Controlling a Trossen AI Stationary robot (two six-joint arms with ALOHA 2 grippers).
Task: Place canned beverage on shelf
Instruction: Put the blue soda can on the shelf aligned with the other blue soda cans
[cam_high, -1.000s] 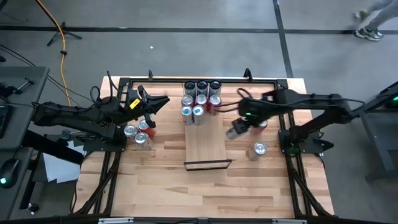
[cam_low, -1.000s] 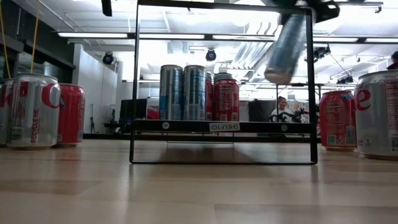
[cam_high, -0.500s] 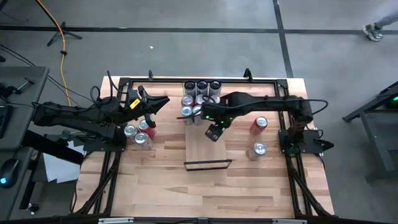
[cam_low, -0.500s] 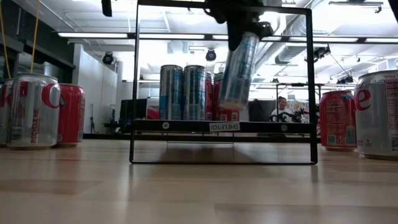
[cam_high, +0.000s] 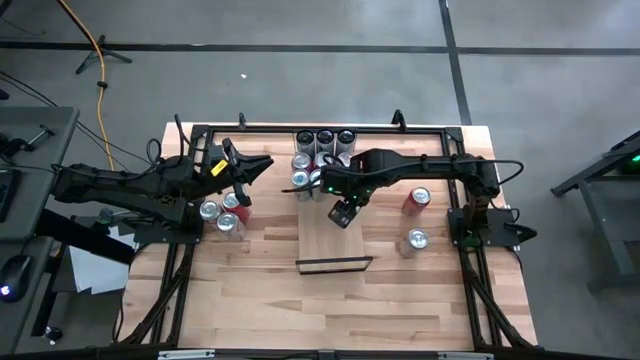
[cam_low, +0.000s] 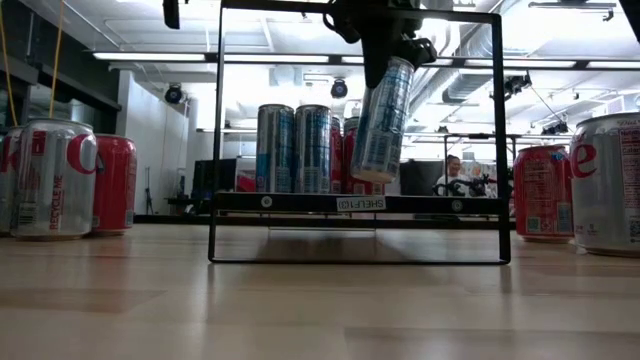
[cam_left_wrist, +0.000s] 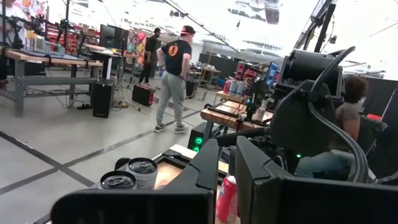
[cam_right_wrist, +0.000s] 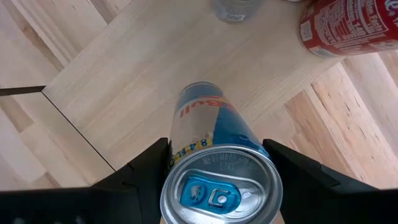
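Right gripper (cam_high: 343, 211) sits just right of centre in the high view, over the shelf (cam_high: 335, 245), w/ fingers part open and clamped on a slim blue-silver can (cam_high: 342, 213). Can is between the fingers, tilted, not touching the board. Low view: same can (cam_low: 381, 120) hangs in upper centre of frame, top end under the gripper (cam_low: 383, 62), bottom end leaning toward frame left, clear above the shelf (cam_low: 360, 203). Right wrist view: can (cam_right_wrist: 214, 165) fills lower centre, tab end toward the camera, one finger each side; pale shelf (cam_right_wrist: 143, 74) shows beyond it, black lip at frame left.

Shelf in high view runs from upper centre down to its black lip well below centre. Can group (cam_high: 322, 160) stands at its upper end, incl. slim silver ones and a red one; held can is just below that group, toward frame right of it. Low view shows the group (cam_low: 300, 148) behind the held can.

Left gripper (cam_high: 241, 188) is at centre left in high view, shut, empty, beside loose cans (cam_high: 222, 212) on the table (cam_high: 250, 290). Two more cans (cam_high: 415, 220) stand right of the shelf.

Left wrist view: people (cam_left_wrist: 172, 78) stand in the room beyond.
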